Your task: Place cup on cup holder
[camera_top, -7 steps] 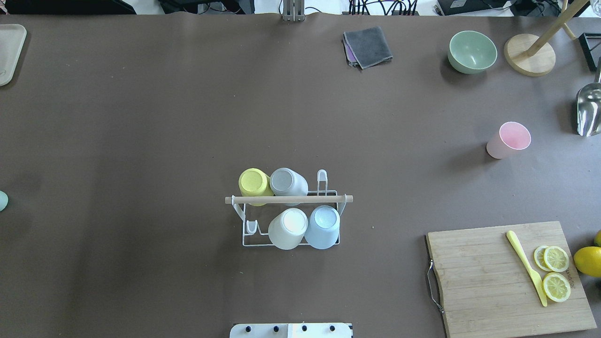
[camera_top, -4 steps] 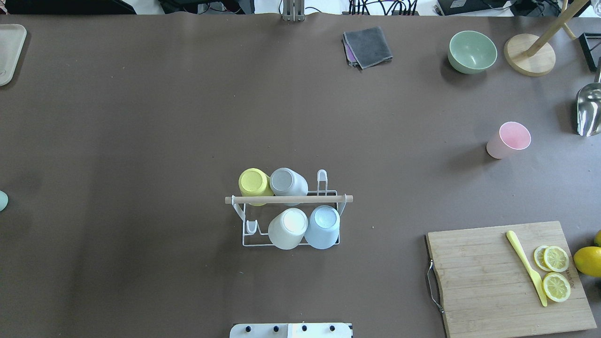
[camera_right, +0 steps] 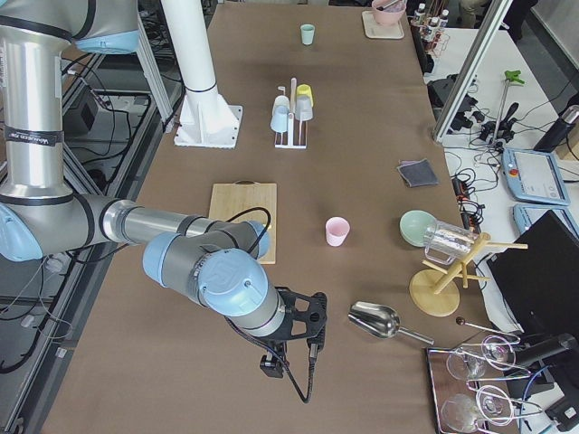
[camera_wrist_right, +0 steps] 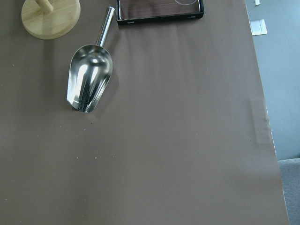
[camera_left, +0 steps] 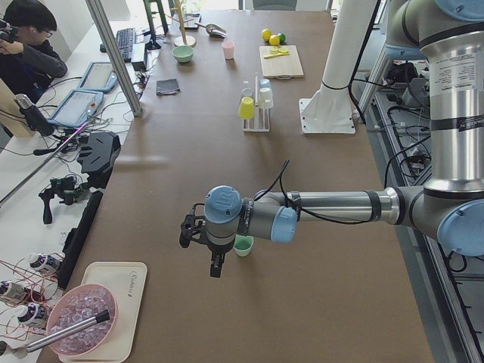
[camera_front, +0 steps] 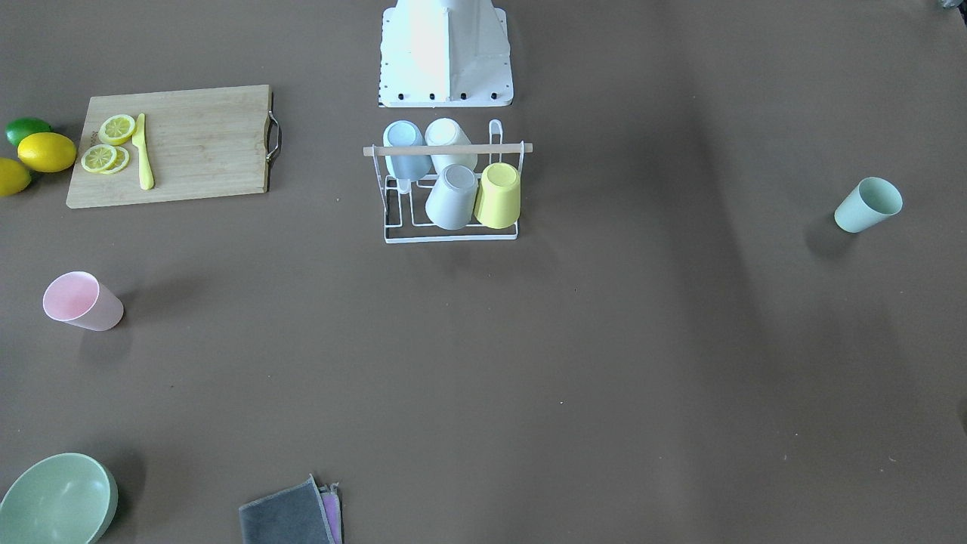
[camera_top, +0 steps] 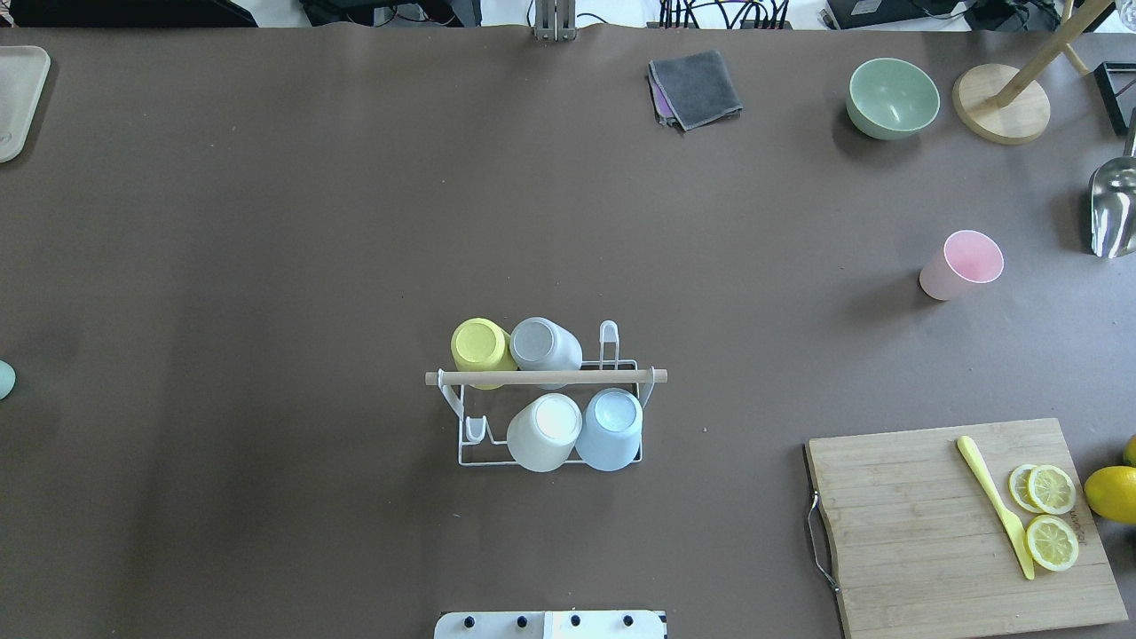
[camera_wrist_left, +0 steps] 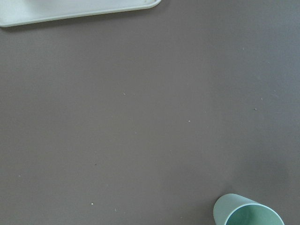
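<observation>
The cup holder (camera_top: 621,376), a white wire rack with a wooden rod, stands mid-table near the robot base; it also shows in the front view (camera_front: 514,148). It holds upside-down yellow, grey, white and light blue cups. A pink cup (camera_top: 963,264) stands upright at the right. A green cup (camera_front: 869,204) stands at the far left end, also low in the left wrist view (camera_wrist_left: 246,215). My left gripper (camera_left: 213,261) hovers beside the green cup (camera_left: 243,245). My right gripper (camera_right: 294,357) is near the metal scoop. I cannot tell whether either is open or shut.
A cutting board (camera_top: 905,524) with lemon slices and a yellow knife lies front right, with lemons beside it. A green bowl (camera_top: 892,98), a grey cloth (camera_top: 695,87), a wooden stand base (camera_top: 1001,105) and a metal scoop (camera_wrist_right: 89,79) lie at the back right. A pale tray (camera_top: 18,98) lies far left.
</observation>
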Controlling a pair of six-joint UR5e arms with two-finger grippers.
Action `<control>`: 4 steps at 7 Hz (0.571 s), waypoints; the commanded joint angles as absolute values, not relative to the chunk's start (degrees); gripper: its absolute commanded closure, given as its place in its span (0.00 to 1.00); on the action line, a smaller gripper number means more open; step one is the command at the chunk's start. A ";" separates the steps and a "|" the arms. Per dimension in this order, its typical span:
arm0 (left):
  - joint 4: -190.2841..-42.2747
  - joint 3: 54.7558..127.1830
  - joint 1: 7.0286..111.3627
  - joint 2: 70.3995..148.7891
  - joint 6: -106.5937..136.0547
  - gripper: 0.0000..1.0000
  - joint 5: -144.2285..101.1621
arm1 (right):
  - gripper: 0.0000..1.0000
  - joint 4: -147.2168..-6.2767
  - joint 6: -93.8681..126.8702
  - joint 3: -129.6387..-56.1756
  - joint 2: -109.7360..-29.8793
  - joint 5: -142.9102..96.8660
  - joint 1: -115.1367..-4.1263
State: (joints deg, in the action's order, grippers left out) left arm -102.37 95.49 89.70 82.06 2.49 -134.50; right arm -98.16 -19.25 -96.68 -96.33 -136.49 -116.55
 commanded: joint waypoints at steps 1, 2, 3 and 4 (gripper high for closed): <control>-102.39 95.62 89.74 82.18 2.64 0.01 -134.21 | 0.00 -98.26 -19.25 -96.77 -96.33 -136.58 -115.93; -102.39 95.80 90.00 82.53 2.90 0.01 -134.56 | 0.00 -98.44 -19.25 -97.46 -96.50 -136.84 -114.01; -102.39 95.97 91.04 82.44 2.73 0.01 -134.73 | 0.00 -98.44 -19.25 -97.82 -96.50 -137.02 -112.95; -102.39 95.72 91.23 82.70 2.81 0.01 -134.65 | 0.00 -98.44 -19.25 -98.00 -96.42 -137.02 -112.77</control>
State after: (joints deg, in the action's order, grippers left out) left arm -102.39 95.82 90.74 82.50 2.77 -134.62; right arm -98.41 -19.25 -97.67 -96.46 -136.93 -113.48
